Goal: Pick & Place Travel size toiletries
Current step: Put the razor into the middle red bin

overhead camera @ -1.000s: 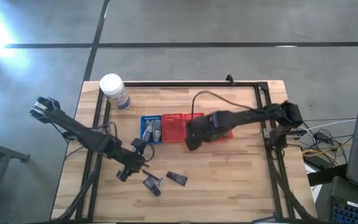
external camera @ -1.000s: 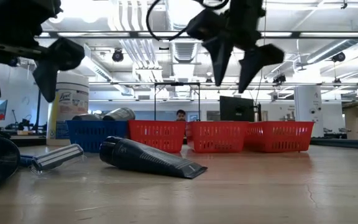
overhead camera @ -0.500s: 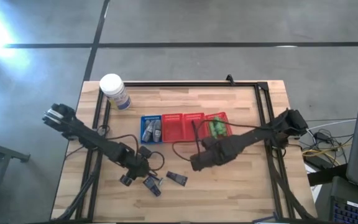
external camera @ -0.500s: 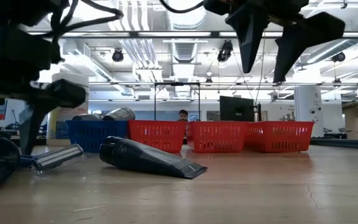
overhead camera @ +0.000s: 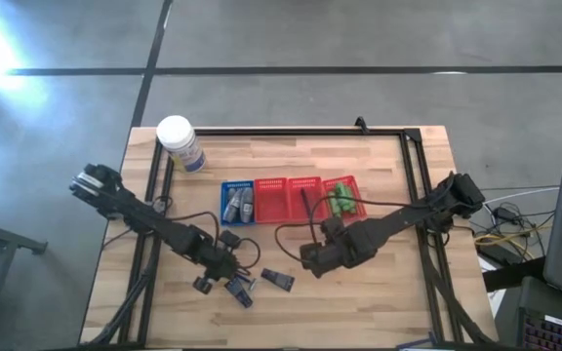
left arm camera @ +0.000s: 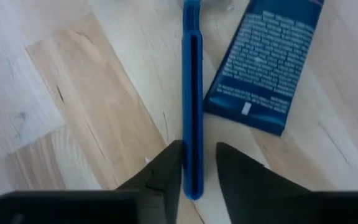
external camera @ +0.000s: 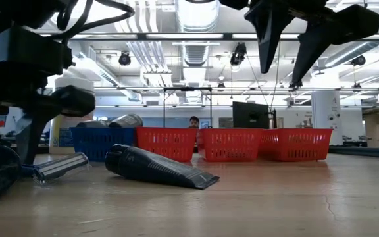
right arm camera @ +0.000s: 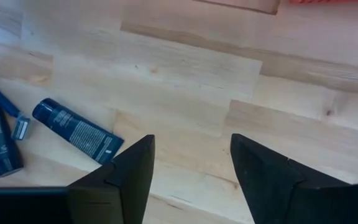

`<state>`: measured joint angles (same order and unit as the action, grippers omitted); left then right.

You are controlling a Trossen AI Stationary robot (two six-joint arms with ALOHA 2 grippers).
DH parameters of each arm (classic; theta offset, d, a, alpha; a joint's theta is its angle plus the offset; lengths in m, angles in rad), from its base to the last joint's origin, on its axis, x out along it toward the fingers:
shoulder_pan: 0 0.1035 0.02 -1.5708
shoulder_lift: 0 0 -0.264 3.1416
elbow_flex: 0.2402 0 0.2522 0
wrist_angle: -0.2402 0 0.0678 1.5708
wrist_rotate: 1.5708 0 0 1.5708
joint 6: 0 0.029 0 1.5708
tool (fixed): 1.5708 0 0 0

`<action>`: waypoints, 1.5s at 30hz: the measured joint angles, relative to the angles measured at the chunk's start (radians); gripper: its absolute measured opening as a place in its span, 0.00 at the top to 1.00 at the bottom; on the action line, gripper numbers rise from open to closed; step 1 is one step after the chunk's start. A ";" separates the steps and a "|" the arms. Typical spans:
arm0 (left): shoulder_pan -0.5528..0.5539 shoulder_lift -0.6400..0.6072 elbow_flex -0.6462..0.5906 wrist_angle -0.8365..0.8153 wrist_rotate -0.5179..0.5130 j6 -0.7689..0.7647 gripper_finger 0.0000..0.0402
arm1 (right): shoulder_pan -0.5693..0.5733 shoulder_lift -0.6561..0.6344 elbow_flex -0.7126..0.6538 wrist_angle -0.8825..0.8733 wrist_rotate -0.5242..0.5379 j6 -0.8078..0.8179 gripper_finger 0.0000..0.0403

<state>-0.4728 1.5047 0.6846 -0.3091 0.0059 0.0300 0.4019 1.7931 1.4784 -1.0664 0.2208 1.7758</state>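
Razor (left arm camera: 192, 99), thin, stiff, light and likely slippery, lies on the table (overhead camera: 379, 292) touching a soft tube (left arm camera: 266, 62); left gripper (left arm camera: 197, 171) straddles its handle, unclamped; right gripper (right arm camera: 188, 168) hovers agape nearby

i'm looking into a big open lab or workshop hall: grey concrete floor (overhead camera: 359, 39) around my wooden table (overhead camera: 379, 292), bright strip lights and exposed ducts (external camera: 196, 20) overhead, monitors (external camera: 250, 115) behind, a person (external camera: 193, 122) seated far back.
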 joint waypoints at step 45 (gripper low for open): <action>0.460 -0.511 0.097 0.674 0.091 -0.528 0.90 | -0.130 -0.379 -0.014 0.589 0.318 -1.078 0.53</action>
<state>-0.0126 0.9942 0.7818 0.3648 0.0967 -0.4984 0.2716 1.4142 1.4644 -0.4771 0.5390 0.6982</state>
